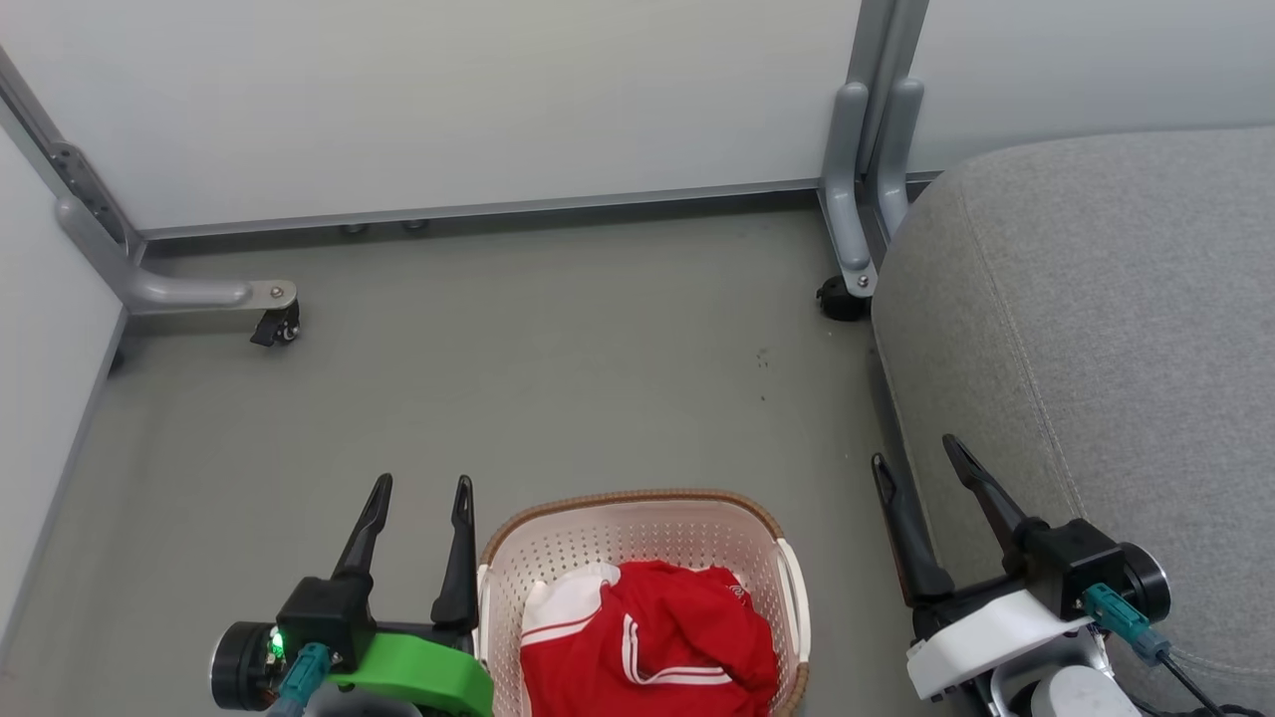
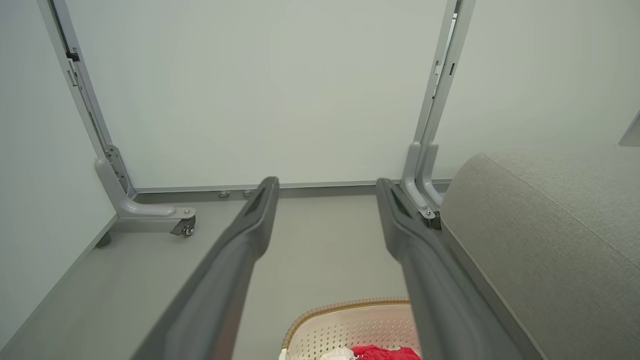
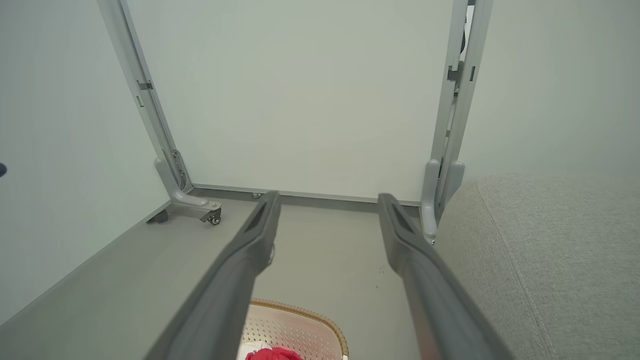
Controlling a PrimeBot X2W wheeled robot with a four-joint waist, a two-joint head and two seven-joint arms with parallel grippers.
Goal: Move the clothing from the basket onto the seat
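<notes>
Between the left gripper and right gripper, both spread and empty, the basket sits on the floor holding the clothing (a red, white-striped heap); the seat flanks the floor's right edge.

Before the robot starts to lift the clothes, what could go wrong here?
The red clothing lies bunched in the basket, so one grasp may lift only part, or drag the basket. The seat has a rounded edge beside the right gripper; cloth dropped there could slide to the floor.
</notes>
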